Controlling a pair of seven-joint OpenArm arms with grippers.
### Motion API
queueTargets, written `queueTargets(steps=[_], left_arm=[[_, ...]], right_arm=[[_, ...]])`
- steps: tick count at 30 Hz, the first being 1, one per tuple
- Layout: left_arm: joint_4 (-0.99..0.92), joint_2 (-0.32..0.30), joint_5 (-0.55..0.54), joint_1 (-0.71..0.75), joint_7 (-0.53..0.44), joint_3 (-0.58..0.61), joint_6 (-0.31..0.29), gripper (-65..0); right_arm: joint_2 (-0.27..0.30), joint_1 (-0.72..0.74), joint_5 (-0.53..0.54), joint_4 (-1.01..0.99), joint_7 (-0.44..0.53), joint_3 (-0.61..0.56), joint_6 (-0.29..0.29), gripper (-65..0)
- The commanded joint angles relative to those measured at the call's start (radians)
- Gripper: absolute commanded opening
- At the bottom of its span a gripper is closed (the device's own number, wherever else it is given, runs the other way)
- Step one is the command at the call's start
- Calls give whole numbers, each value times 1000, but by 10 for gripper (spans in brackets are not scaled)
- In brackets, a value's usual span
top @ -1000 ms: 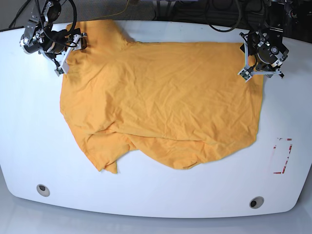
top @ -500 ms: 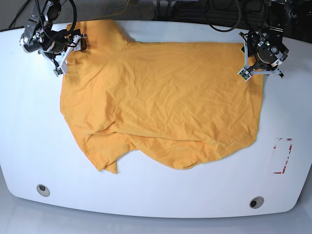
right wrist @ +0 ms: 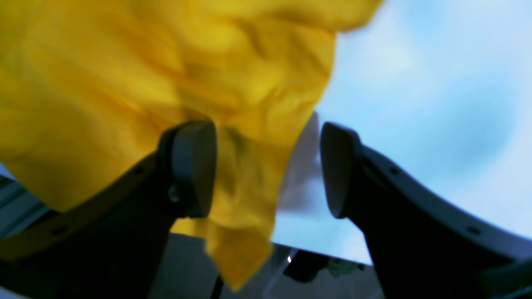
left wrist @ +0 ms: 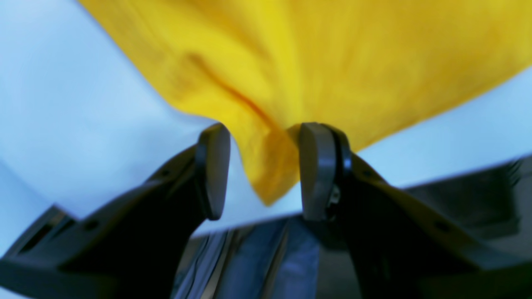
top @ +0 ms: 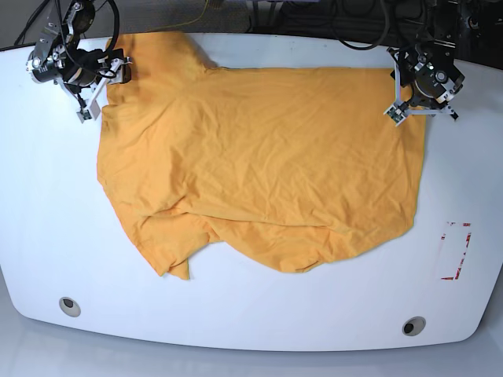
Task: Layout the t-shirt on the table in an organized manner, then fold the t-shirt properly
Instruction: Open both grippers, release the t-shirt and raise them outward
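Overhead, t-shirt (top: 259,165) spread wrinkled, wrist views alone reveal both arms' fingers (left wrist: 214,170) apart around cloth corners.

I see the t-shirt (top: 259,165) as thin, soft orange-yellow cloth, matt and finely wrinkled all over, with deeper creases toward the near edge of the table (top: 236,314). The table is a hard, smooth, glossy white surface that throws soft reflections near its edges. Two round grommets (top: 69,305) near its front corners look like dull grey plastic. The red tape outline (top: 455,251) near the right edge looks flat and a little worn. In my wrist views, the fingers (left wrist: 214,170) of both grippers appear to be dark, smooth, matt plastic; the cloth there is blurred.
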Motion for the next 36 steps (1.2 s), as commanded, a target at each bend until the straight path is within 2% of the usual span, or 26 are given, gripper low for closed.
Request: queueTargets(steps=[1, 12, 16, 22, 29, 33, 36], left_arm=[[15, -11, 36, 13, 4, -8, 3, -407], [18, -14, 49, 21, 7, -8, 3, -402], [12, -54, 50, 21, 10, -8, 4, -362], [11, -64, 52, 42, 10, -11, 6, -262], [14, -91, 50, 68, 8, -58, 4, -254], [15, -94, 50, 62, 7, -88, 4, -254], [18, -123, 49, 27, 7, -112, 4, -254]], right_arm=[[13, 4, 8, 14, 7, 7, 1, -267], [22, 6, 8, 15, 2, 9, -2, -267], [22, 3, 2, 58, -6, 9, -4, -267], [15, 4, 6, 95, -53, 10, -41, -267], [13, -5, 8, 109, -53, 13, -50, -267], [15, -3, 8, 137, -53, 61, -44, -267], [16, 27, 10, 151, -53, 82, -44, -267]])
